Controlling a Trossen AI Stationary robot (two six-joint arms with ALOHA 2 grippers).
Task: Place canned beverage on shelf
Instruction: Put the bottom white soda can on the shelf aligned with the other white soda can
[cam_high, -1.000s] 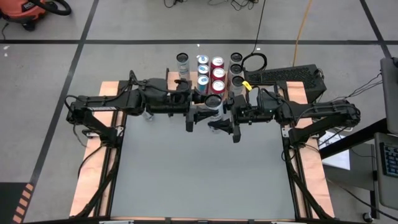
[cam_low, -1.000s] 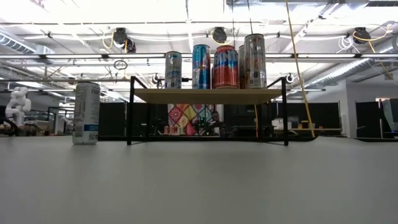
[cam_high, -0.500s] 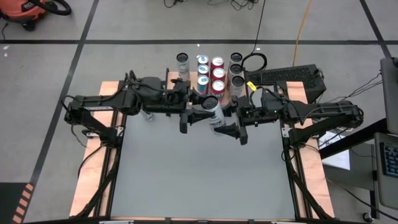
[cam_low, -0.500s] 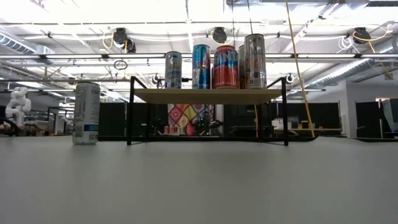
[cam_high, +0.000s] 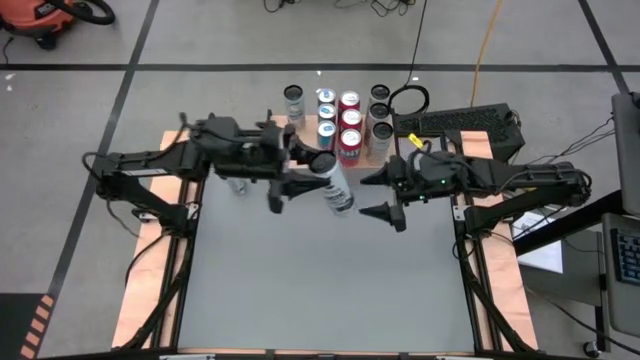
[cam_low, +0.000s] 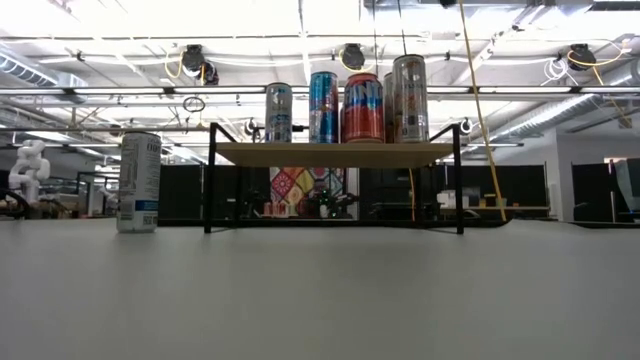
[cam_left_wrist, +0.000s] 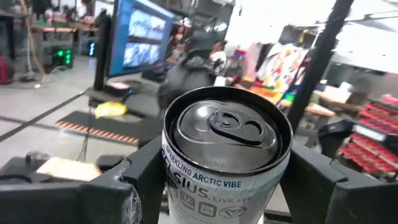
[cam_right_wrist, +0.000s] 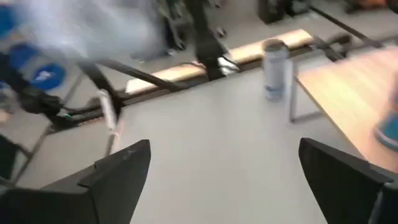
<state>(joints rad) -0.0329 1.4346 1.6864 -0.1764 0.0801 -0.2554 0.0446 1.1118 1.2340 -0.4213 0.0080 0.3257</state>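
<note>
While my left gripper (cam_high: 300, 178) pinched the silver can (cam_high: 333, 183) above the table, near the shelf (cam_high: 357, 150), my right gripper (cam_high: 385, 195) hung spread wide beside it.

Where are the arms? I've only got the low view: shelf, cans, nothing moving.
Observer: Above your frame. The left gripper holds a silver can over the table, in front of the shelf.
Operator: Upright?
Observer: No. In the high view it's tilted, top end toward the shelf.
Operator: Right arm?
Observer: The right gripper is open and empty, beside that can but apart from it.
</note>
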